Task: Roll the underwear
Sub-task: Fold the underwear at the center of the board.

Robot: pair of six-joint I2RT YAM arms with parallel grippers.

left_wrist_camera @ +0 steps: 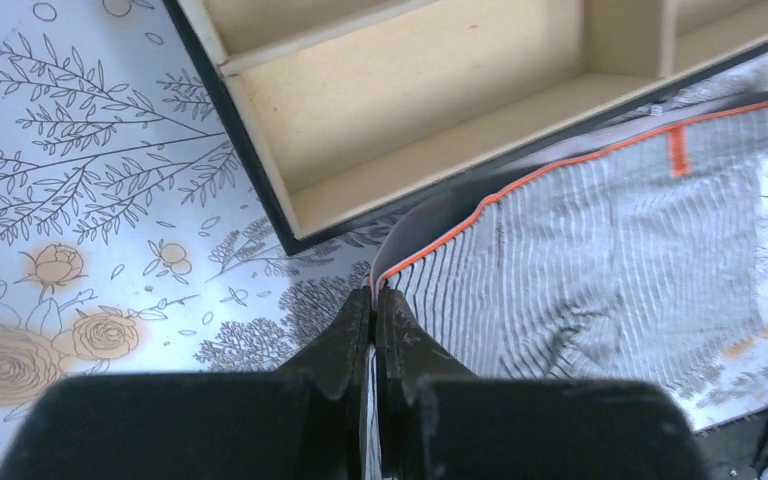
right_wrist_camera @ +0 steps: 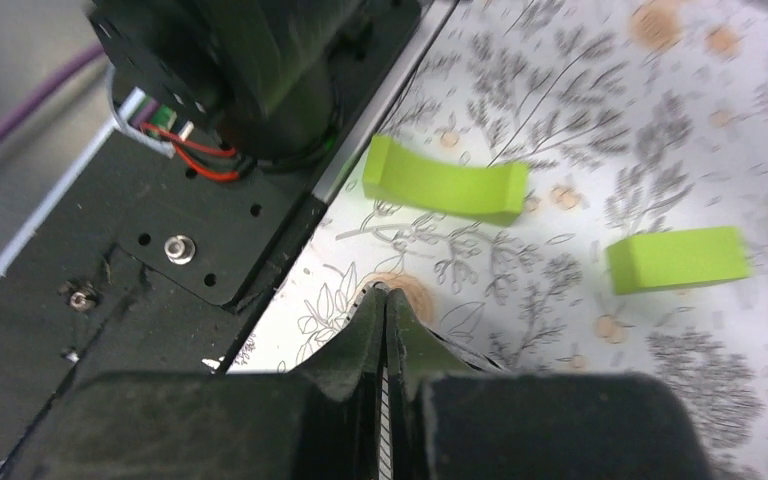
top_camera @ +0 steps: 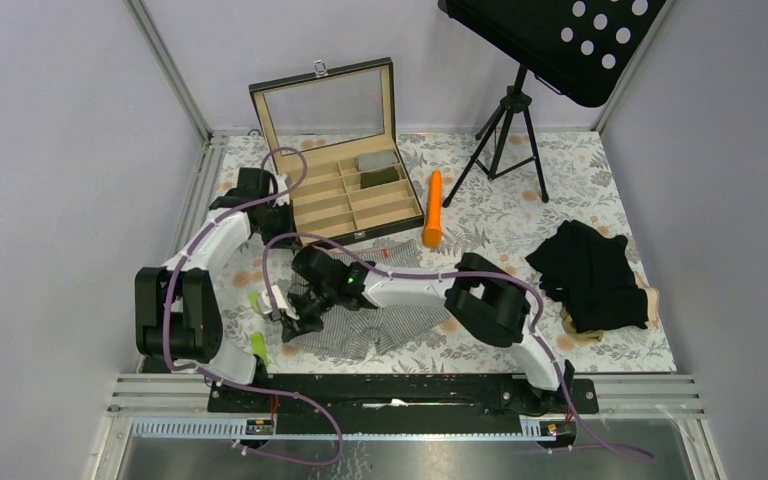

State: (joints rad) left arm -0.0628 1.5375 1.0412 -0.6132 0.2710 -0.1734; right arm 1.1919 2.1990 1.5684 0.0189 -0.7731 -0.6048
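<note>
The left tool point(left_wrist_camera: 373, 300) is clamped on the orange-trimmed corner of the pinstriped underwear point(left_wrist_camera: 580, 260). The right tool point(right_wrist_camera: 385, 298) pinches another edge, probably to spread it flat for rolling.

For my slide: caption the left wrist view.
Left gripper pinches the orange-trimmed edge of the striped underwear, beside a wooden box.

Soft pinstriped cloth underwear point(left_wrist_camera: 610, 250), matt wooden box point(left_wrist_camera: 410, 110), smooth printed tablecloth point(left_wrist_camera: 80, 150)

Bright even light across the floral tabletop point(top_camera: 580, 190), only faint shadows beside the wooden box point(top_camera: 332, 205), left wrist view sharp, right wrist view blurred
</note>
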